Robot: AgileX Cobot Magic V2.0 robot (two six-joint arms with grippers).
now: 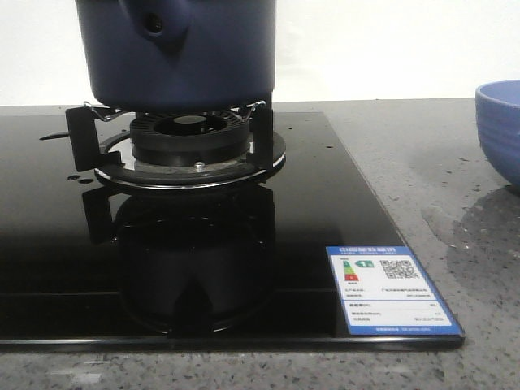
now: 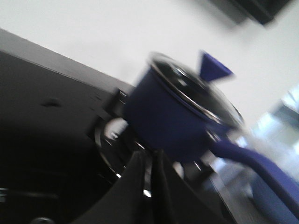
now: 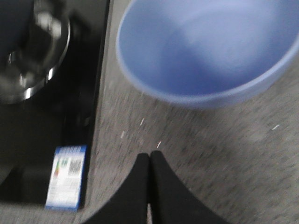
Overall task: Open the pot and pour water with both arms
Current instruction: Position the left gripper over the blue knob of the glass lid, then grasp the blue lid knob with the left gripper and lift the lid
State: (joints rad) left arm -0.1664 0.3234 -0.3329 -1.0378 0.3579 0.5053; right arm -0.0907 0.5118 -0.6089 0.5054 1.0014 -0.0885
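The dark navy pot [image 1: 175, 49] stands on the burner grate at the back of the black hob. In the left wrist view the pot [image 2: 163, 116] carries a glass lid with a blue knob [image 2: 214, 67] and a long blue handle [image 2: 252, 161]. My left gripper [image 2: 150, 156] is shut and empty, close to the pot's lower side, not touching it. My right gripper [image 3: 150, 156] is shut and empty over the grey counter, short of the light blue bowl [image 3: 205, 51]. Small water droplets [image 1: 75, 177] lie on the hob left of the burner. Neither gripper shows in the front view.
The burner and its grate [image 1: 191, 142] sit under the pot. The light blue bowl [image 1: 500, 130] stands on the grey counter right of the hob. An energy label [image 1: 388, 288] is stuck on the hob's front right corner. A wet patch [image 1: 445, 223] marks the counter.
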